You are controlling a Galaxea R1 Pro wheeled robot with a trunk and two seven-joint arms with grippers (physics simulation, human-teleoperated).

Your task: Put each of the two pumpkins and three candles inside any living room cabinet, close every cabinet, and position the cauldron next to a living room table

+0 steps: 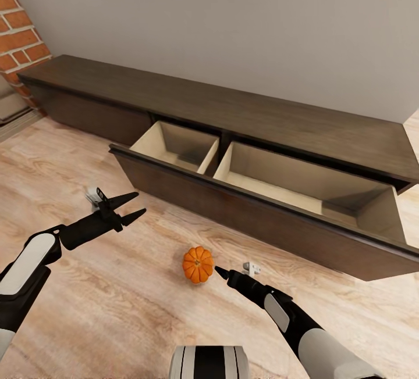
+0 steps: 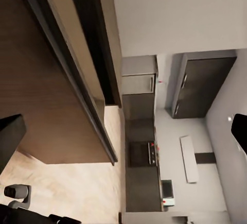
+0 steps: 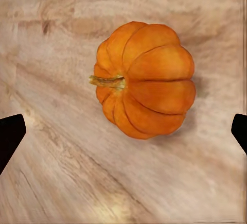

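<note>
- One pumpkin [image 1: 198, 264] shows, sitting on the bare wooden floor [image 1: 105, 297] in front of the cabinet [image 1: 233, 117], its stem pointing sideways in the right wrist view [image 3: 146, 80].
- Left claw [image 1: 132, 206] hangs over the floor well to the left of the pumpkin, its two fingers spread apart with nothing between them.
- Cabinet's wide drawer [image 1: 262, 216] stands pulled out toward the robot; its two tan compartments hold nothing that can be seen.
- Drawer's dark front edge [image 2: 77, 80] fills much of the left wrist view, with dark kitchen cupboards [image 2: 200, 85] far beyond.
- Right claw [image 1: 221, 272] sits just beside the pumpkin's right side, low over the floor; its fingertips [image 3: 10, 136] stand wide at both sides of the pumpkin, gripping nothing.
</note>
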